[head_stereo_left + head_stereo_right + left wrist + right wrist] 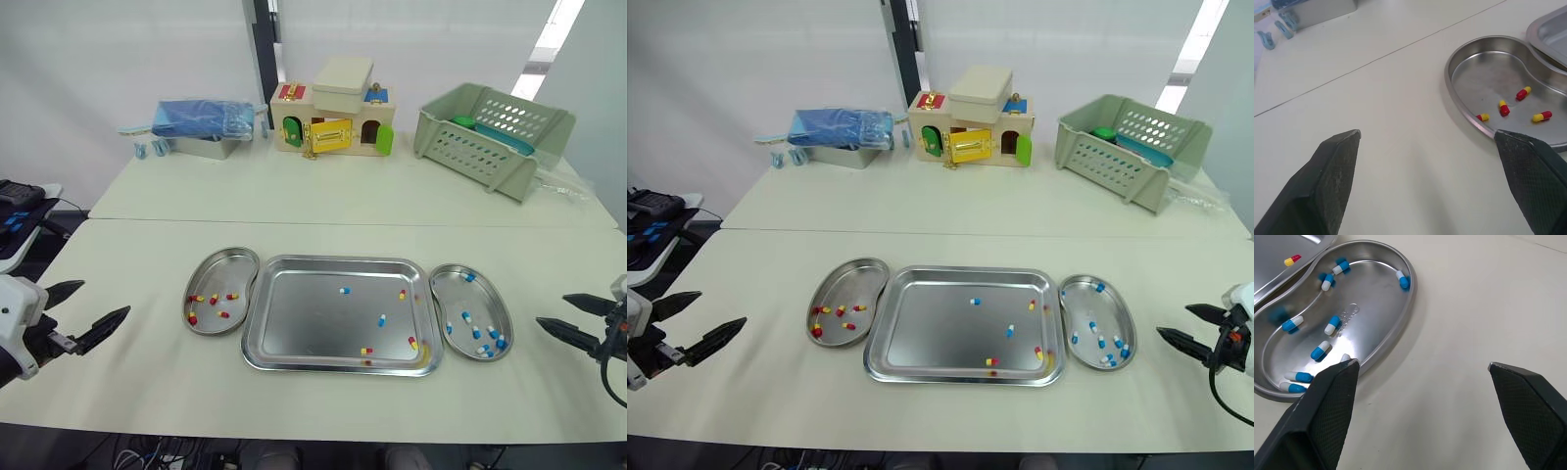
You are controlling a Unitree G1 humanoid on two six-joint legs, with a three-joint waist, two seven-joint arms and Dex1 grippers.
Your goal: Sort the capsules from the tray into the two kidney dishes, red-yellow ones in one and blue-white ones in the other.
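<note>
Steel tray (304,315): lies flat at the middle of the tabletop (323,211), long side towards the robot, with 5 capsules scattered over its right half.
Capsules in tray: 2 blue-white (344,290) and 3 red-yellow (365,351); 2 of the red-yellow lie close to the right rim.
Left kidney dish (231,266): its rim meets the tray's left rim; it holds red-yellow capsules (1504,107).
Right kidney dish (486,304): just beside the tray's right rim, rims seeming to touch; it holds several blue-white capsules (1319,351).
Left jaws: spread wide apart, holding nothing, low over bare tabletop to the left of the left dish; fingertips (1339,161) are apart from its rim.
Right jaws: also wide apart and holding nothing, to the right of the right dish, with a band of bare tabletop between.
Near edge: a bare strip runs between the tray's near rim and the tabletop's front edge.
Far edge: a slatted basket (490,137), a wooden toy house (333,125) and a blue packet on a tin (201,119) stand well apart from the tray; a seam crosses the tabletop between them and it.
</note>
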